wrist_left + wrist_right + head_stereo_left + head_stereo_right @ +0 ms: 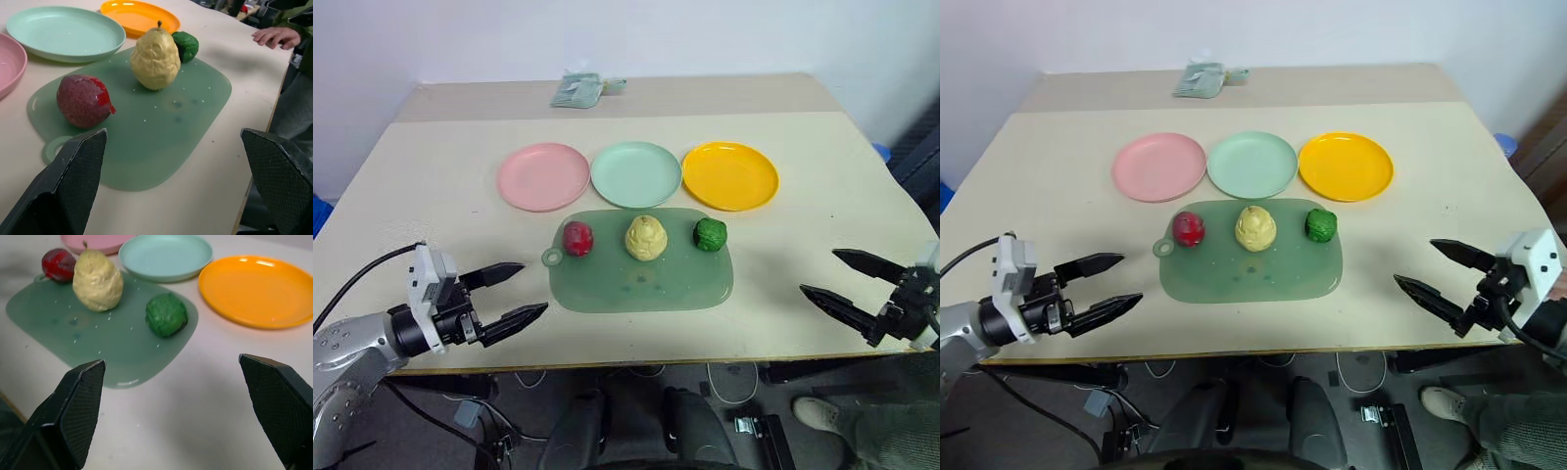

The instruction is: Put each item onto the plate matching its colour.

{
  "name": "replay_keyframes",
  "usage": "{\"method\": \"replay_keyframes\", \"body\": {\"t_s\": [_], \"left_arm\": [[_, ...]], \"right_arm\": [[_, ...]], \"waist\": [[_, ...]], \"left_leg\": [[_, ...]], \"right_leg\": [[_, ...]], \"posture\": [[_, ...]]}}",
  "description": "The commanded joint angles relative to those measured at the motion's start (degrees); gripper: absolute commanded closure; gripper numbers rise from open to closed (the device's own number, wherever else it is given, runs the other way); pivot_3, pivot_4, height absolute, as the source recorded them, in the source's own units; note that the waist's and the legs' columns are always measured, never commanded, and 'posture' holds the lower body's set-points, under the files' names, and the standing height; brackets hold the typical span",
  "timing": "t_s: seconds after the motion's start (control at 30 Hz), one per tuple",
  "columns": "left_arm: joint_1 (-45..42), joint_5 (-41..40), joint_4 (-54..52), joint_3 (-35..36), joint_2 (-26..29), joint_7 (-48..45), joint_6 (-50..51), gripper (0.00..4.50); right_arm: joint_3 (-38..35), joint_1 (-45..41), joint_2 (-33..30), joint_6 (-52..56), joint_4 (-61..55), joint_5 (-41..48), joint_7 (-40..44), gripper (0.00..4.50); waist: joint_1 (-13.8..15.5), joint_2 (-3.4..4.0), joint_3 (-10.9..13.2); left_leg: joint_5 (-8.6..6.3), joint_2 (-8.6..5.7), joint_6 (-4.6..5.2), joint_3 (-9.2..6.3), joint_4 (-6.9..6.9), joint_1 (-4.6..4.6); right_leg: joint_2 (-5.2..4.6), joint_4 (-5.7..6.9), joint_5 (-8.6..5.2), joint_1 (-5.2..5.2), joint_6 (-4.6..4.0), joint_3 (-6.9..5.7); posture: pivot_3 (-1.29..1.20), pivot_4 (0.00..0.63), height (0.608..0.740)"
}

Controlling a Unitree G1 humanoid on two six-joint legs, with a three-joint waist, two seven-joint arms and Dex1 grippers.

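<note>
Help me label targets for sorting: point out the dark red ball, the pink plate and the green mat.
dark red ball [578, 238], left eye view, middle of its top.
pink plate [543, 176], left eye view, bare centre of its dish.
green mat [646, 286], left eye view, bare near half.

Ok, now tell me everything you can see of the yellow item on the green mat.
The yellow item is a pale yellow, pear-shaped lump with a wrinkled, crumpled-looking skin and a short brown stem on top. It stands upright near the middle of the translucent green mat, close to its far edge, between the dark red ball and the dark green ball, apart from both. Only the mat touches it. The mint green plate lies just behind it.
</note>
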Motion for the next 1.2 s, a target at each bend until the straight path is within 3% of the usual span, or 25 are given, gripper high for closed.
{"method": "replay_keyframes", "body": {"t_s": [0.03, 0.43, 0.63, 0.87, 1.2], "left_arm": [[-1.66, 0.01, -1.86, 0.61, 0.75, 0.87, 0.51, 0.0], [-9.89, 3.31, -3.34, -3.0, -0.96, 13.16, 5.15, 0.0], [-15.92, -6.35, -3.53, -2.59, -2.8, 20.76, 14.36, 0.0], [-23.88, -9.59, -2.01, -4.54, -4.33, 32.21, 23.28, 0.0], [-31.02, -6.73, 2.63, -11.61, -12.54, 44.55, 30.13, 0.0]], "right_arm": [[-1.8, -0.26, -0.28, 0.2, -2.13, 1.0, 0.29, 0.04], [1.63, -4.49, -0.66, 0.83, -3.59, 3.31, 2.8, 0.04], [7.79, -13.44, -2.09, -0.89, -1.93, 3.17, 5.97, 0.04], [16.57, -23.62, -3.0, -2.8, 0.74, 0.86, 9.36, 0.04], [20.16, -28.95, -2.97, -4.65, 3.7, -1.11, 12.2, 0.04]], "waist": [[-0.01, 0.01, 0.0], [0.0, -0.03, 0.02], [0.01, -0.05, 0.03], [0.02, -0.07, 0.03], [0.36, -0.08, 0.03]], "left_leg": [[0.0, 0.0, 0.0, 0.01, 0.0, 0.0], [0.09, 0.0, 0.16, 0.05, 0.03, 0.01], [0.11, 0.0, 0.17, 0.06, 0.15, 0.03], [0.12, -0.01, 0.18, 0.06, 0.24, 0.04], [0.13, -0.03, 0.17, 0.06, 0.43, 0.01]], "right_leg": [[-0.01, -0.01, 0.01, 0.0, -0.02, 0.0], [0.01, 0.03, 0.08, -0.01, -0.09, -0.1], [0.03, 0.14, 0.1, 0.03, -0.07, -0.13], [0.1, 0.2, 0.13, 0.06, -0.04, -0.15], [0.11, 0.27, 0.21, 0.08, -0.04, -0.13]], "posture": [[0.0, 0.15, 0.74], [0.0, 0.15, 0.74], [0.0, 0.15, 0.74], [0.0, 0.15, 0.74], [0.0, 0.15, 0.74]]}}
